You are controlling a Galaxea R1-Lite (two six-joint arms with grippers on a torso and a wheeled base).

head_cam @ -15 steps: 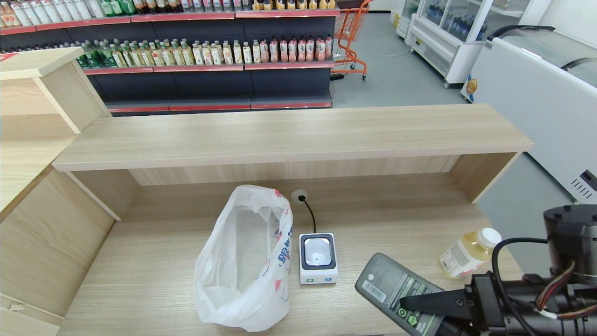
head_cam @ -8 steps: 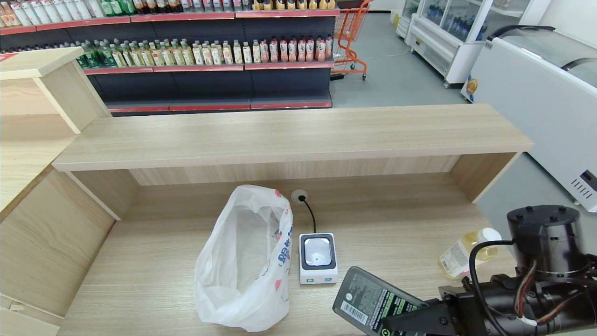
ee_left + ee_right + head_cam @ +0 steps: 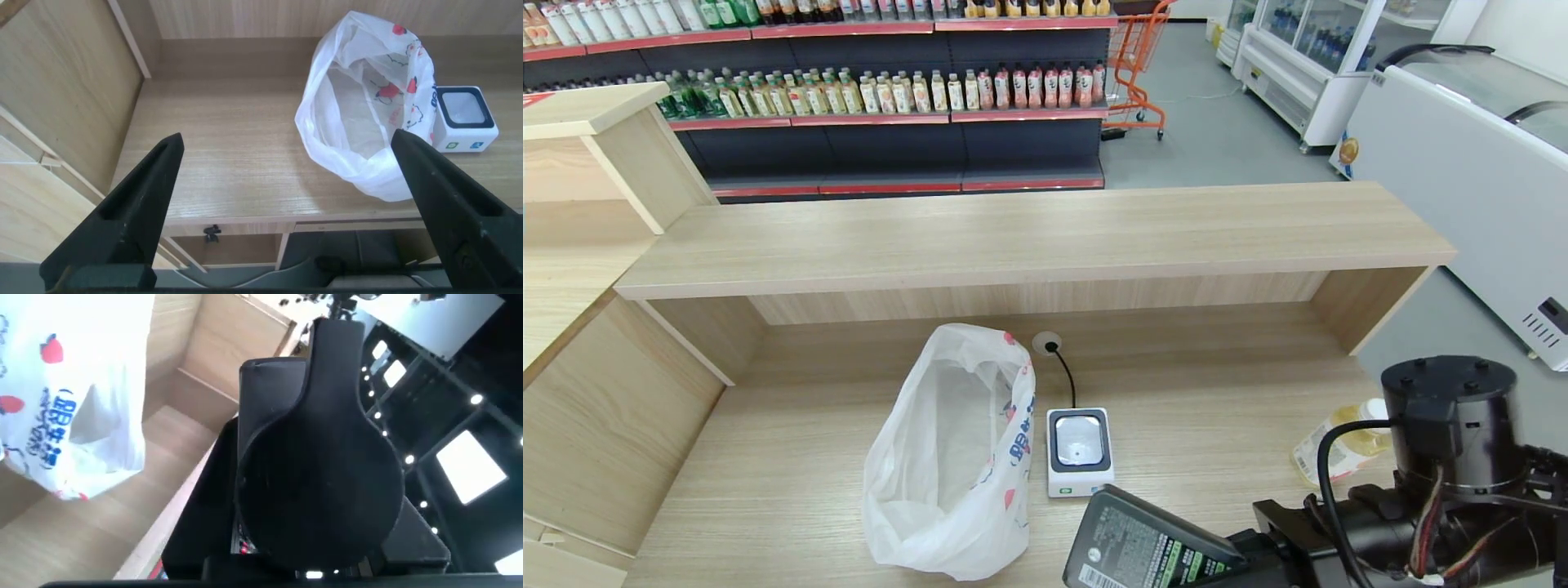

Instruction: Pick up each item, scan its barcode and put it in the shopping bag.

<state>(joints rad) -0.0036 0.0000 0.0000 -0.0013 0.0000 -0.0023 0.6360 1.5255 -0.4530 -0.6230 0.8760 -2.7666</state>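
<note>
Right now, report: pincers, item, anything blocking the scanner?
Right pincer shut on dark pouch, held just short of scanner. Left pincer open, empty, above counter. Shopping bag open beside scanner; bottle waiting at right. Scanner face unobstructed.

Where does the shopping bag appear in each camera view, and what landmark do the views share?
Head view: shopping bag stands open on the wooden counter, left of the scanner.
Left wrist view: bag beside the scanner, framed by the open left hand.
Right wrist view: bag, printed side showing, past the right hand gripping the dark packet.
Shared landmark: the wooden counter under the bag.
</note>
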